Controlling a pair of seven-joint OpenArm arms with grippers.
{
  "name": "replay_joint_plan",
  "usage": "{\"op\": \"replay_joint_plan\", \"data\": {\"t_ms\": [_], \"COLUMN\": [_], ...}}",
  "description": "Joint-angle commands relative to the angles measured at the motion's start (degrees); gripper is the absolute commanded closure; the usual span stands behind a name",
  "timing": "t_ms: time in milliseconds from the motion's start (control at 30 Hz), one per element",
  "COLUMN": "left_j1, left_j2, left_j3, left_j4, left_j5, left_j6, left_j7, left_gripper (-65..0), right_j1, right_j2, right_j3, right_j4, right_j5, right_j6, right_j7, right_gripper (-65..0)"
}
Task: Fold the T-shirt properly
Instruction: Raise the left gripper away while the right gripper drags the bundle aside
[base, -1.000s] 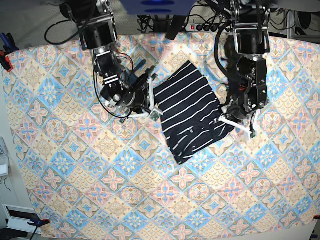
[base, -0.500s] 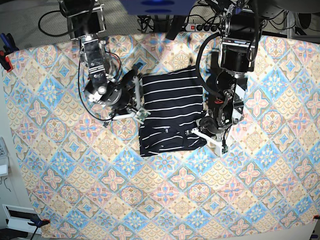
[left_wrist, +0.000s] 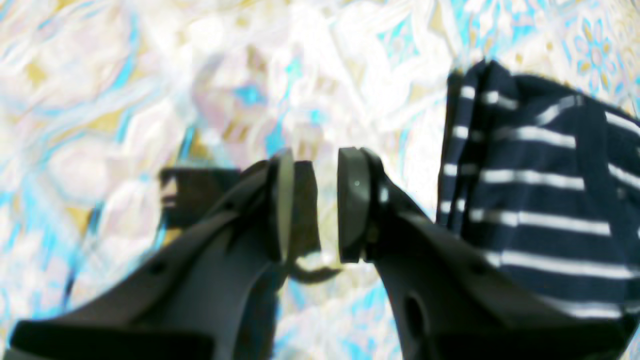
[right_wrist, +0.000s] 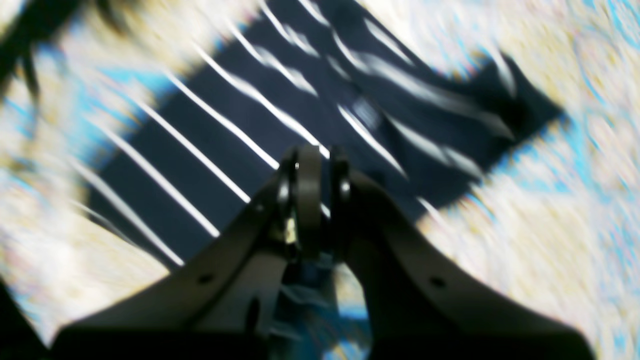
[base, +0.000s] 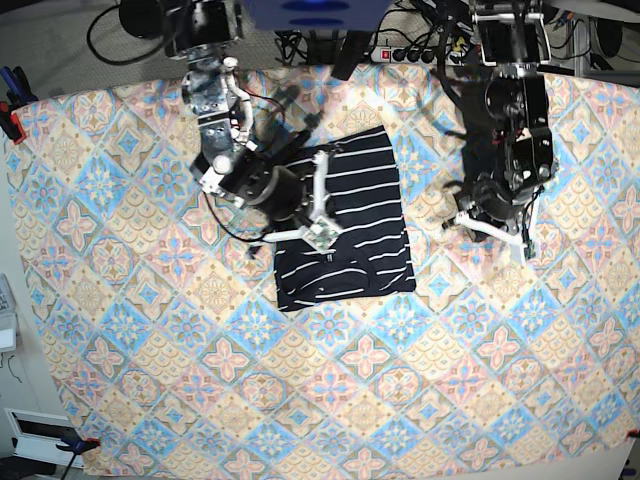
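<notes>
The T-shirt (base: 345, 225), dark with thin white stripes, lies folded into a rough rectangle near the middle of the patterned tablecloth (base: 140, 350), slightly toward the far edge. Its lower edge shows a few soft wrinkles; the stripes run roughly crosswise in the base view.

The right gripper (base: 322, 205) hangs over the shirt's left portion in the base view. From its wrist camera the right gripper (right_wrist: 312, 175) has its jaws pressed together with no cloth seen between them; the striped shirt (right_wrist: 280, 125) fills the ground beyond, though this view is badly motion-blurred. The tips are clear of the fabric.

The left gripper (base: 497, 228) stands over bare tablecloth, beside the shirt's right edge and apart from it. In the left wrist view the left gripper (left_wrist: 327, 205) shows its two pads parted by a narrow gap, with nothing between them but pale tablecloth (left_wrist: 150, 75). The shirt's edge (left_wrist: 540, 190) lies to the right of the fingers, a bunched fold along its near side, not touched by the claw.

Cables and a power strip (base: 410, 52) sit beyond the table's far edge.
</notes>
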Motion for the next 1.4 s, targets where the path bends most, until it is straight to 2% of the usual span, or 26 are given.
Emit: {"op": "replay_joint_plan", "data": {"t_ms": [0, 67, 233, 400, 467, 900, 967, 1133, 1367], "left_j1": [1.02, 4.1, 10.69, 15.09, 15.61, 16.49, 16.49, 16.49, 16.14], "left_j2": [-0.52, -0.52, -0.43, 0.36, 1.5, 2.12, 2.12, 2.12, 2.12], "left_j3": [-1.43, -3.02, -5.3, -8.73, -9.17, -9.17, -9.17, -9.17, -9.17], "left_j4": [3.14, 6.31, 13.6, 16.77, 16.77, 16.77, 16.77, 16.68, 16.59], "left_j5": [-0.08, -0.08, -0.08, -0.17, -0.17, -0.17, -0.17, -0.17, -0.17], "left_j6": [-0.12, -0.12, -0.12, -0.12, -0.12, -0.12, -0.12, -0.12, -0.12], "left_j7": [-0.95, -0.95, -0.95, -0.95, -0.95, -0.95, -0.95, -0.95, -0.95], "left_gripper": [-14.5, -14.5, -14.5, -14.5, -14.5, -14.5, -14.5, -14.5, -14.5], "right_j1": [0.72, 0.64, 0.9, 2.48, 3.71, 11.8, 12.94, 14.0, 17.69], "right_j2": [-1.76, -3.42, -3.42, -3.42, -3.42, -3.42, -3.42, -3.42, 1.06], "right_j3": [-0.94, -2.44, -6.31, -7.45, -7.45, -7.18, -5.69, 3.01, 9.69], "right_j4": [0.86, 0.59, -7.58, -17.08, -20.6, -40.46, -41.87, -42.05, -42.22], "right_j5": [0.47, 0.47, 0.55, 0.64, 0.64, 0.64, 0.64, 0.29, 0.29], "right_j6": [-0.4, -0.4, -0.4, -0.4, -0.4, -0.4, -0.4, -0.4, -0.4], "right_j7": [1.25, 1.25, 2.48, 9.87, 11.1, 18.57, 18.57, 18.57, 18.57], "right_gripper": [-3.1, -3.1, -3.1, -3.1, -3.1, -3.1, -3.1, -3.1, -3.1]}}
